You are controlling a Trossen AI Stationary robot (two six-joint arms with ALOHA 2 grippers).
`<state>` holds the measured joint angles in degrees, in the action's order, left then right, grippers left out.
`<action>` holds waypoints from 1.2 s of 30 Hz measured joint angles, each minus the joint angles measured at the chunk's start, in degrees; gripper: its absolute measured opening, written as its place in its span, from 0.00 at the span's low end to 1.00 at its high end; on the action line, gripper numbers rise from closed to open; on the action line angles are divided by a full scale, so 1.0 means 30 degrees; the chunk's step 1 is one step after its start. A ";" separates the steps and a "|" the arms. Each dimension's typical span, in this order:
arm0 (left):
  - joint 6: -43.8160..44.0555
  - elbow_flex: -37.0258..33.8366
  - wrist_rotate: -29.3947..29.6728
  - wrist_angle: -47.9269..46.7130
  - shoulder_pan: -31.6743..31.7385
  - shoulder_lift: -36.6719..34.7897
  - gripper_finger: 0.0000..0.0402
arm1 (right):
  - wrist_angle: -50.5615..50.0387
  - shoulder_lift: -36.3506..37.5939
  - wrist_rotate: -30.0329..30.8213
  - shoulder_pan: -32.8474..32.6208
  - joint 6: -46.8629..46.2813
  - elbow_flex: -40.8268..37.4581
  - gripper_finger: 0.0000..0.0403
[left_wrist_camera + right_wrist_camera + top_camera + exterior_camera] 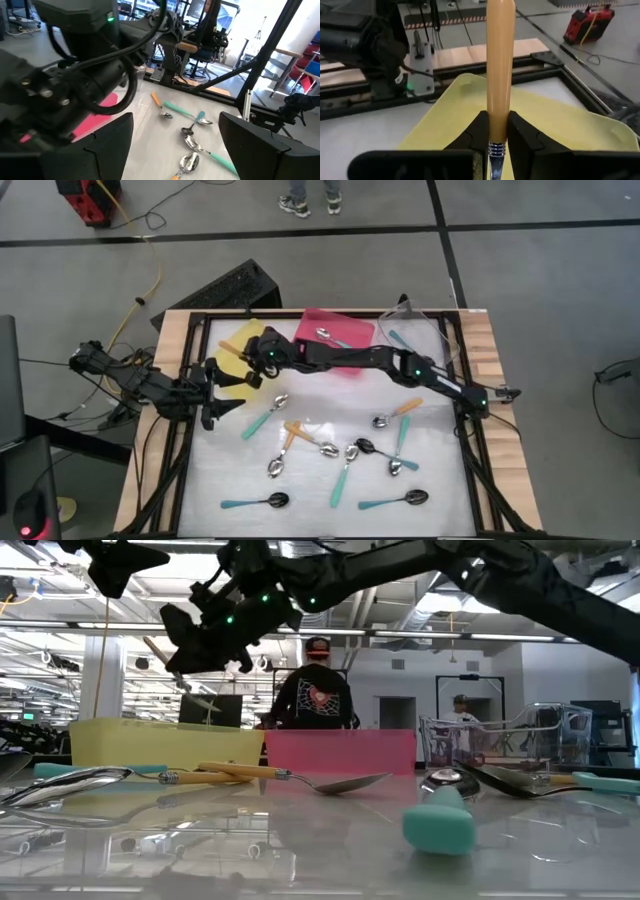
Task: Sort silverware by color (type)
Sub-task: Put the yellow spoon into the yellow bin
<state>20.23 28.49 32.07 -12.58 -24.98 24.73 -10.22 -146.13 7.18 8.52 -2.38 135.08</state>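
Right pincer: we are seeing it clamped narrow on an orange-handled spoon, gripping near the metal collar where handle meets stem; the handle is sticking out forward past the fingertips.
Held spoon, place: we are reading it as hanging above the yellow tray at the counter's far left; in the high view the orange handle is showing over the tray's left part, just beside the pincer.
Left pincer: we are noting its fingers standing wide apart with nothing between them, hovering at the counter's left edge, near the yellow tray.
Pink tray: we are seeing one teal-handled spoon lying in it.
Clear tray: one teal spoon is lying at its edge.
Loose spoons: we are counting teal and orange ones scattered over the counter, well apart from both pincers.
Room: a person is standing behind the trays.
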 joint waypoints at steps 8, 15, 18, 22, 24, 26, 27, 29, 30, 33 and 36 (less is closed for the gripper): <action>-0.0104 0.0000 0.0012 -0.0194 -0.0002 0.0000 0.70 | 0.1767 -0.0164 0.0000 0.0693 0.0359 -0.0223 0.17; -0.0160 0.0000 0.0017 -0.0197 0.0002 0.0000 0.70 | 0.2073 -0.0157 0.0027 0.1288 -0.0858 -0.0216 0.17; -0.0160 0.0000 0.0017 -0.0197 0.0003 0.0000 0.70 | 0.2572 -0.0618 0.0131 0.1484 -0.1474 -0.0252 0.17; -0.0162 0.0000 0.0017 -0.0192 -0.0005 -0.0007 0.70 | 0.2644 -0.1146 0.0167 0.1723 -0.2470 -0.0429 0.17; -0.0161 0.0000 0.0016 -0.0197 0.0002 0.0000 0.70 | 0.3056 -0.1355 0.0290 0.1780 -0.2463 -0.0389 0.17; -0.0168 0.0000 0.0017 -0.0190 -0.0005 -0.0001 0.70 | 0.3021 -0.1417 0.0209 0.1919 -0.2714 -0.0412 0.17; -0.0168 0.0000 0.0017 -0.0189 -0.0005 -0.0007 0.70 | 0.2923 -0.1417 0.0153 0.1957 -0.2938 -0.0412 0.17; -0.0168 0.0000 0.0021 -0.0193 0.0003 0.0000 0.70 | 0.2746 -0.1390 0.0138 0.1964 -0.3272 -0.0405 0.17; -0.0176 0.0000 0.0024 -0.0197 0.0003 0.0000 0.70 | 0.2578 -0.1381 0.0138 0.1964 -0.3269 -0.0405 0.17; -0.0349 0.0000 0.0024 -0.0197 -0.0002 0.0000 0.70 | 0.2007 -0.1381 0.0138 0.1978 -0.3268 -0.0405 0.17; -0.0508 0.0000 0.0038 -0.0194 -0.0005 0.0000 0.70 | 0.1473 -0.1381 0.0138 0.1978 -0.3267 -0.0405 0.17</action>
<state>18.70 28.49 32.18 -13.16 -24.99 24.73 -5.81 -150.28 7.60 14.46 -12.18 133.86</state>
